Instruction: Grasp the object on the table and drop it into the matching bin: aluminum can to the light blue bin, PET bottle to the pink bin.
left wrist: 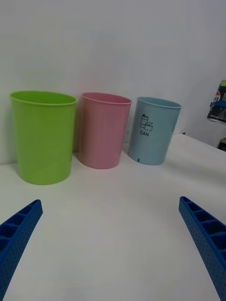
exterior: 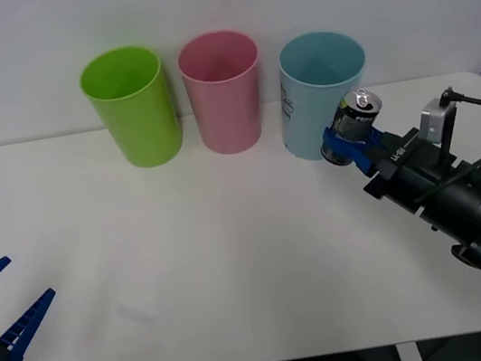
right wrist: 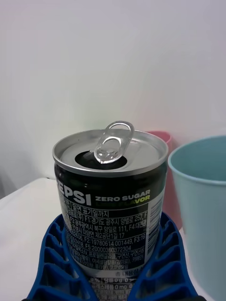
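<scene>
Gripping the can between its blue ribbed fingers, the right gripper held it clear of the table, near the far right edge. The can stood slightly tilted, its silver top with raised pull tab uppermost, lower body clasped on both sides by the fingers. It hung just in front of the light blue bin, its top above the bin's rim. The pink bin and a lime green bin stood in a row to the left along the table's far edge. The left gripper waited with fingers spread wide over the near left corner, well apart from the can.
</scene>
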{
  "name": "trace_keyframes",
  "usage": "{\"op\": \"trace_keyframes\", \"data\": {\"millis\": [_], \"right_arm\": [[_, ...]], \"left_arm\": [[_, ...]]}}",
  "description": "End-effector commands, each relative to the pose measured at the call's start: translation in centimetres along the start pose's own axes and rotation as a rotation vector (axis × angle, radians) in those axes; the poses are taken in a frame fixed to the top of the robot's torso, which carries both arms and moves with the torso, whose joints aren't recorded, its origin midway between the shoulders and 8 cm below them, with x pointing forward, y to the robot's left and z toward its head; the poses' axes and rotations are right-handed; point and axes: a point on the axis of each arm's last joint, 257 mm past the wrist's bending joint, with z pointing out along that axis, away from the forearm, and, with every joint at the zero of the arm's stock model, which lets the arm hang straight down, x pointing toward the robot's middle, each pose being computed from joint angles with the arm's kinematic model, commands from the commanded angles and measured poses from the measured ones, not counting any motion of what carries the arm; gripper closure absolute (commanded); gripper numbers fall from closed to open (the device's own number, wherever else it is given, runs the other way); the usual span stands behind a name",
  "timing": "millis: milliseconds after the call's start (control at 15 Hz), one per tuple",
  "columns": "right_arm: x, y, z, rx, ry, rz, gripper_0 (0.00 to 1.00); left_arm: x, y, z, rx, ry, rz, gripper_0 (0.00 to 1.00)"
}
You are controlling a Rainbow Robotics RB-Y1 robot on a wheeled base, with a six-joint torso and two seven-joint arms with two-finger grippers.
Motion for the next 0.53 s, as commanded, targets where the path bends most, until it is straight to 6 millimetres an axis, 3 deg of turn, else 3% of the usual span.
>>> {"op": "trace_keyframes", "data": {"millis": [67,533], "right_arm": [[-3.0,-0.3,-0.1,-0.007,-0.005,-0.020,1.00],[-7.9,-2.6,1.4,-0.009,0.031,-0.100,1.00]], "left_arm": [[0.0,0.0,0.0,0.000,0.000,0.000,0.00],[0.0,0.0,0.0,0.000,0.000,0.000,0.00]]}}
